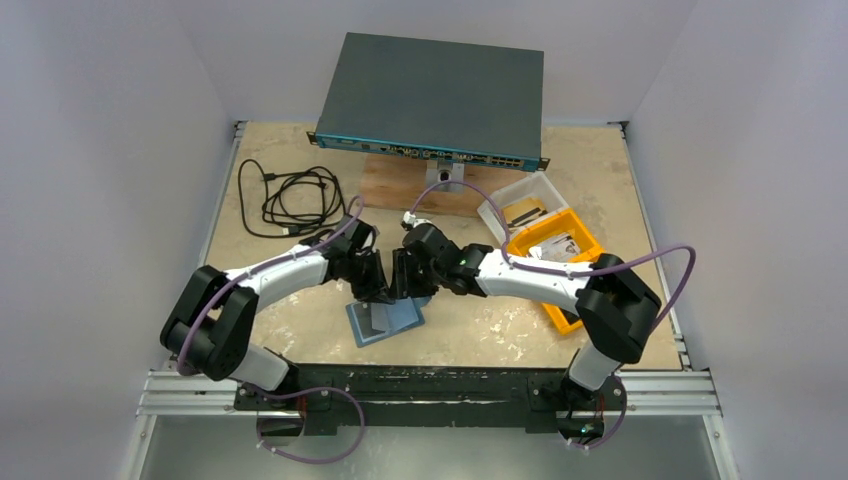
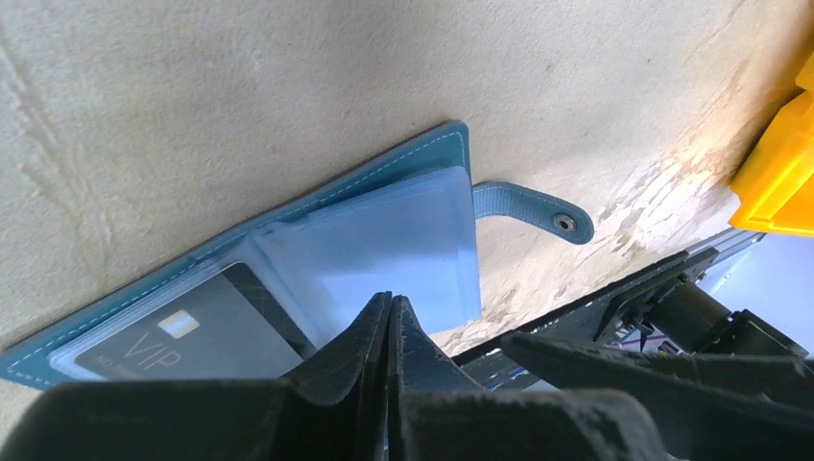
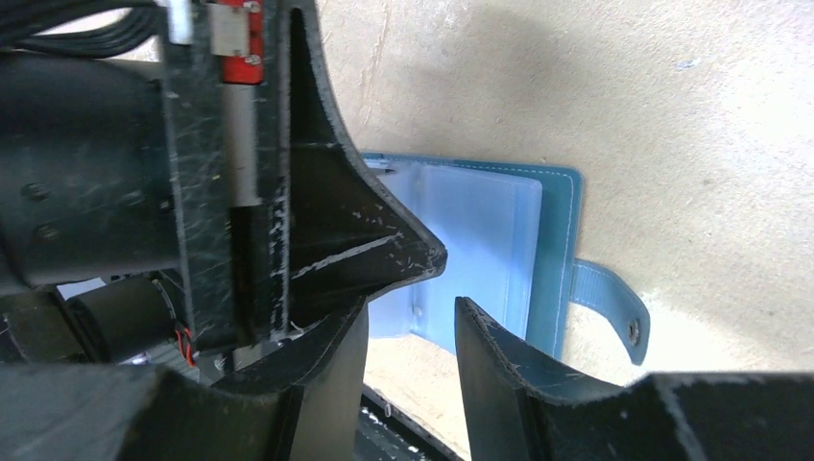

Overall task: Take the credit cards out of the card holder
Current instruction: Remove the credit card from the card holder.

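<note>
Black fingers fill the bottom of the left wrist view: the left gripper (image 2: 389,317) has its tips pressed together with nothing between them. It hangs over the middle of the card holder (image 2: 317,226); whether it touches cannot be told.

That teal holder lies open and flat on the table (image 1: 480,330), between the two arms and near their bases. Its left half shows a dark card (image 2: 192,341) marked VIP, tucked inside a clear pocket. The right half shows pale clear pockets (image 2: 394,245) that look empty, though glare makes this uncertain. A snap tab (image 2: 533,211) sticks out from the right edge, unfastened.

Just beside the left tool, the right gripper (image 3: 413,327) has its jaws apart and empty, above the far edge of the right half.

The card looks thin, stiff, light and glossy, so probably slippery, and the snug pocket will likely cling to it. The best hold is probably a pinch on whichever edge shows at the pocket's mouth, pulling flat along the pocket. The soft, light holder would likely slide or lift, so one tool should pin it down.

Further right, well apart from the holder, sit a clear tub (image 1: 490,220) with something flat and dark inside, and an orange bin (image 1: 593,240) holding a flat pale item.
</note>
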